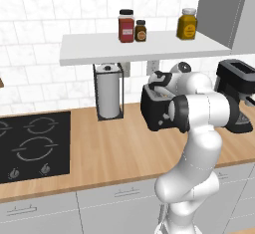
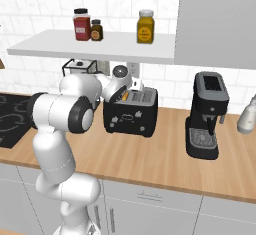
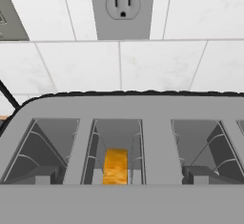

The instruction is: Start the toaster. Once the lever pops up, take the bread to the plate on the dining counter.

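The black toaster stands on the wood worktop against the tiled wall. My gripper hangs just above its top, pointing down at the slots. In the hand view the toaster top shows several long slots. The bread, an orange-tan slice seen edge-on, sits low in the second slot from the left. Nothing lies between my fingers, and the jaws stand open. The plate and the dining counter are out of view.
A black coffee machine stands right of the toaster. A paper towel holder stands to its left, and a black hob lies further left. A white shelf with jars hangs close above. A wall outlet sits behind the toaster.
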Motion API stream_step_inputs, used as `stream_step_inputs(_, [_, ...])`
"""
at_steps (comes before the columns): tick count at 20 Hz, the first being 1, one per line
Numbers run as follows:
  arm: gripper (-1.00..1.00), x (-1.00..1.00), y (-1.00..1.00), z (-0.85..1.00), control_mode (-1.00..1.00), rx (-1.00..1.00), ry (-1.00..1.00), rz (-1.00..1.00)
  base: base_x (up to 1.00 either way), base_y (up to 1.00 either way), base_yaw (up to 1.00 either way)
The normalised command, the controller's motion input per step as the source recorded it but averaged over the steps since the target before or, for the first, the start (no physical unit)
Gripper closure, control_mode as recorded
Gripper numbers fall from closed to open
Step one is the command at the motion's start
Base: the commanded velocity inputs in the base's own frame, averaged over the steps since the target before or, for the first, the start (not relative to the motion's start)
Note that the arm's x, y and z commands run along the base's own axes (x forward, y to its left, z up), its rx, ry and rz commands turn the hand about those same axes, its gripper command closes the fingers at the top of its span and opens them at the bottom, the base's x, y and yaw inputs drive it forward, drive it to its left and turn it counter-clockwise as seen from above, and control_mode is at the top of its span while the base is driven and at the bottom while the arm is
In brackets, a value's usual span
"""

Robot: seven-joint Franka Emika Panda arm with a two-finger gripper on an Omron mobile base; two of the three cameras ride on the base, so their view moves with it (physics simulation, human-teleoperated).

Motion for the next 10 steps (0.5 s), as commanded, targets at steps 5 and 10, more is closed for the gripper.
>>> stream_step_inputs(5, [-1.0,0.0,0.0,0.0,-1.0,0.0,0.0,0.0,0.0,0.0,0.0])
stream_step_inputs(10, [-1.0,0.0,0.0,0.0,-1.0,0.0,0.0,0.0,0.0,0.0,0.0])
